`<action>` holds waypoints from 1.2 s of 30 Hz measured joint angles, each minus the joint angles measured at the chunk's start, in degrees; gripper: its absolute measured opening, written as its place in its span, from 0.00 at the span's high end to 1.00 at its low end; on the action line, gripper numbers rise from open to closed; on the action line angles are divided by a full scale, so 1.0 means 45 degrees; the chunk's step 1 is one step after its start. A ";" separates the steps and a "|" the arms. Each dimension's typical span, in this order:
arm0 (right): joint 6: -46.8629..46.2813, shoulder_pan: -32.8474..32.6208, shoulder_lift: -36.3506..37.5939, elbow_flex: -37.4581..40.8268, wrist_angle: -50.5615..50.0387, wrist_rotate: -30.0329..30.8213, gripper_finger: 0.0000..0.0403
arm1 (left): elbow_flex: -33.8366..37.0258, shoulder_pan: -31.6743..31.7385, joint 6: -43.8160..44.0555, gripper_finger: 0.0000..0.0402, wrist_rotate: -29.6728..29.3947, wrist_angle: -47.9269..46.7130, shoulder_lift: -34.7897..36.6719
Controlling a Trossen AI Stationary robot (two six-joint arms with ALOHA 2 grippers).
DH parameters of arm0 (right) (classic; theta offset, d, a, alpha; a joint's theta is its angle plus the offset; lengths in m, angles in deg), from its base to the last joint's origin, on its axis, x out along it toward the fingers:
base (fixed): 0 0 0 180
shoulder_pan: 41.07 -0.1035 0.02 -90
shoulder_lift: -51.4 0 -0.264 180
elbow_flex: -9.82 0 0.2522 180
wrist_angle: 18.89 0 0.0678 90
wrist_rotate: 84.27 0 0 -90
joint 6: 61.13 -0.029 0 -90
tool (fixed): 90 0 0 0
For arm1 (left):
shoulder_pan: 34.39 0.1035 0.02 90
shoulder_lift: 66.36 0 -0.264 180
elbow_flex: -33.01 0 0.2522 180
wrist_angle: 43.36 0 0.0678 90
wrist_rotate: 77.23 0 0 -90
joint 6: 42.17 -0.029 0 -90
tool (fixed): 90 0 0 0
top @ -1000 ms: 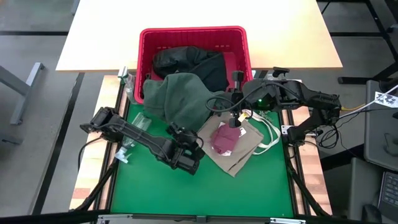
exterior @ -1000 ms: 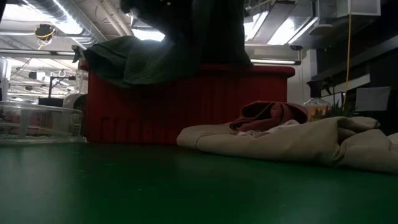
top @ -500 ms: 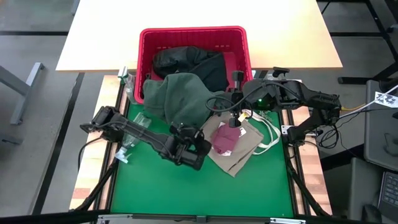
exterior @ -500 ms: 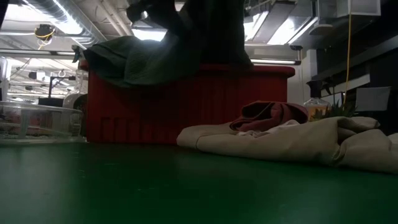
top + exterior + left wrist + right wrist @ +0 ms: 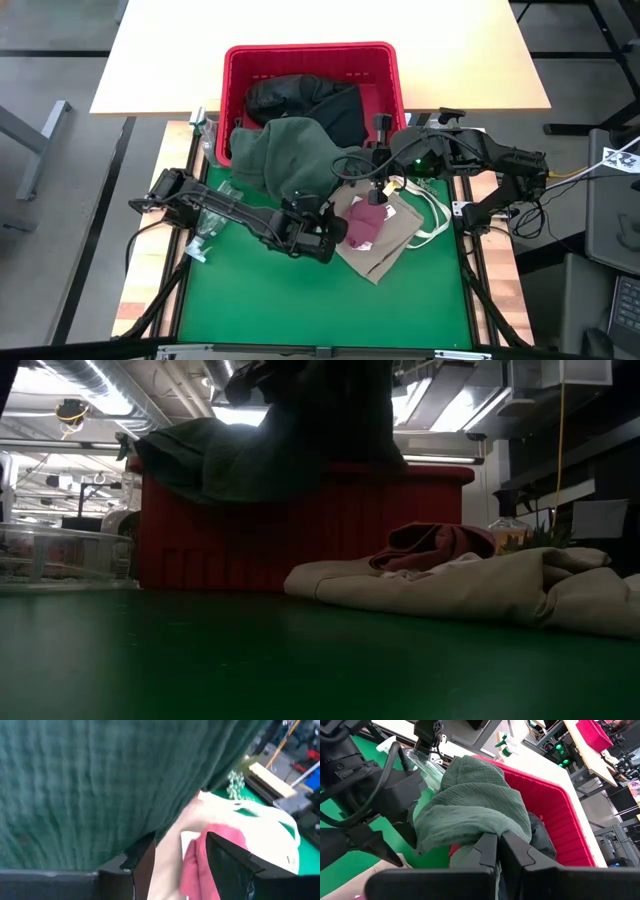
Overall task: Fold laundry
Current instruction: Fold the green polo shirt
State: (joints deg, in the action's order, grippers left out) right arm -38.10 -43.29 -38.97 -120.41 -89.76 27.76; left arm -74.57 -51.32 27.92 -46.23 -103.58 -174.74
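Note:
The olive-green shirt (image 5: 290,155) hangs like a tent from my right gripper (image 5: 345,172), which is shut on it high over the front rim of the red basket (image 5: 310,52). Its far part drapes over that rim (image 5: 230,460). Black garments (image 5: 300,100) lie inside the basket. The tan top (image 5: 385,245) lies on the green mat with the maroon piece (image 5: 360,225) on top. My left gripper (image 5: 333,236) is open, level with the shirt's hanging lower edge (image 5: 150,832), beside the tan top; I cannot tell whether it touches the cloth. My right gripper holds a bunched fold of the olive-green shirt (image 5: 487,827) pinched between its shut fingers, which come slanting down from the table's right. The fingers themselves hide the exact spot. The shirt hangs slack below them, one side resting over the basket's rim.
A clear plastic bottle (image 5: 215,205) lies at the mat's left edge, and a spray bottle (image 5: 200,125) stands left of the basket. White straps (image 5: 435,215) trail from the tan top toward the right. Bare green mat (image 5: 300,310) stretches along the near side.
My left gripper has moved toward the table's right and a little toward the far edge, closing on the shirt's hanging edge and the tan top, and its wrist has rolled. It stays open. The clothes have not shifted.

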 joint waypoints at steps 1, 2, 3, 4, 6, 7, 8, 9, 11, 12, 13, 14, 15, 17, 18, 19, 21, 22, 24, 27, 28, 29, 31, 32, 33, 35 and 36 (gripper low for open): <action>0.0000 -0.0001 0.0000 0.0000 0.0000 0.0000 0.97 | 0.0000 0.0012 0.0052 0.58 -0.0168 0.0069 0.0000; 0.0000 -0.0003 0.0000 0.0000 0.0001 -0.0001 0.97 | 0.0000 0.0030 0.0072 0.58 -0.0328 0.0155 0.0000; 0.0000 -0.0003 0.0000 0.0000 0.0000 -0.0003 0.97 | 0.0000 0.0044 0.0072 0.58 -0.0443 0.0262 0.0000; 0.0000 0.0000 0.0000 0.0000 -0.0002 -0.0005 0.97 | 0.0000 0.0072 0.0077 0.58 -0.0544 0.0323 0.0000; 0.0000 -0.0001 0.0000 0.0000 -0.0002 -0.0005 0.97 | 0.0000 0.0167 0.0076 0.58 -0.0678 0.0325 0.0000; 0.0000 0.0000 0.0000 0.0000 -0.0002 -0.0005 0.97 | 0.0000 0.0230 0.0075 0.58 -0.0682 0.0324 0.0000; 0.0000 -0.0003 0.0000 0.0000 -0.0002 -0.0005 0.97 | 0.0000 0.0316 0.0075 0.58 -0.0682 0.0320 0.0000; 0.0000 0.0000 0.0000 0.0000 -0.0005 -0.0006 0.97 | 0.0000 0.0420 0.0066 0.58 -0.0687 0.0316 0.0000; 0.0000 -0.0001 0.0000 0.0000 -0.0013 -0.0006 0.97 | 0.0000 0.0613 0.0018 0.58 -0.0674 0.0208 0.0000; 0.0000 -0.0005 0.0000 0.0000 -0.0017 -0.0007 0.97 | 0.0000 0.0703 0.0017 0.58 -0.0636 0.0118 0.0000; 0.0000 0.0000 0.0000 0.0000 -0.0017 -0.0005 0.97 | 0.0000 0.0786 0.0017 0.58 -0.0520 0.0046 0.0000; 0.0000 0.0000 0.0000 0.0000 -0.0022 -0.0005 0.97 | 0.0000 0.0856 0.0014 0.58 -0.0394 -0.0018 0.0000; 0.0000 0.0000 0.0000 0.0000 -0.0022 -0.0009 0.97 | 0.0000 0.0918 0.0017 0.58 -0.0274 -0.0124 0.0000; 0.0000 -0.0002 0.0000 0.0000 -0.0053 -0.0006 0.97 | 0.0000 0.1003 0.0030 0.58 -0.0057 -0.0400 0.0006; -0.0001 -0.0001 0.0000 0.0000 -0.0096 -0.0008 0.97 | 0.0000 0.1023 0.0099 0.58 0.0015 -0.0566 0.0010; 0.0000 0.0000 0.0000 0.0000 -0.0155 -0.0005 0.97 | 0.0000 0.1022 0.0250 0.58 0.0047 -0.0770 0.0015; -0.0005 -0.0001 0.0000 0.0000 -0.0294 -0.0010 0.97 | 0.0000 0.1017 0.0690 0.58 0.0046 -0.1257 0.0028; -0.0005 0.0000 0.0000 0.0000 -0.0362 -0.0010 0.97 | 0.0000 0.0991 0.0915 0.58 0.0046 -0.1531 0.0069; -0.0005 0.0000 0.0000 0.0000 -0.0429 -0.0010 0.97 | 0.0000 0.0894 0.1322 0.58 0.0024 -0.1945 0.0108; -0.0005 0.0000 0.0000 0.0000 -0.0415 -0.0010 0.97 | 0.0000 0.0690 0.1577 0.58 -0.0109 -0.2328 0.0121; -0.0005 0.0000 0.0002 0.0000 -0.0415 -0.0012 0.97 | 0.0000 0.0639 0.1748 0.58 -0.0129 -0.2489 0.0121; -0.0005 -0.0001 0.0004 0.0000 -0.0415 -0.0028 0.97 | 0.0000 0.0595 0.1950 0.58 -0.0167 -0.2697 0.0121; -0.0005 -0.0002 0.0002 0.0000 -0.0414 -0.0032 0.97 | 0.0000 0.0514 0.2440 0.58 -0.0174 -0.3110 0.0121; -0.0005 0.0000 0.0003 0.0000 -0.0410 -0.0033 0.97 | 0.0000 0.0477 0.2679 0.58 -0.0147 -0.3311 0.0121; -0.0005 0.0000 0.0002 0.0000 -0.0410 -0.0034 0.97 | 0.0000 0.0422 0.2854 0.58 -0.0108 -0.3473 0.0121; -0.0005 -0.0002 0.0005 0.0000 -0.0410 -0.0034 0.97 | 0.0000 0.0258 0.3183 0.58 -0.0124 -0.3746 0.0121; -0.0005 0.0000 0.0005 0.0000 -0.0409 -0.0034 0.97 | 0.0000 0.0169 0.3392 0.58 -0.0205 -0.3918 0.0120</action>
State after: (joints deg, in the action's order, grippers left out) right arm -38.13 -43.29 -38.95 -120.41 -91.60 27.60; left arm -74.57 -50.56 43.19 -47.15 -121.21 -174.20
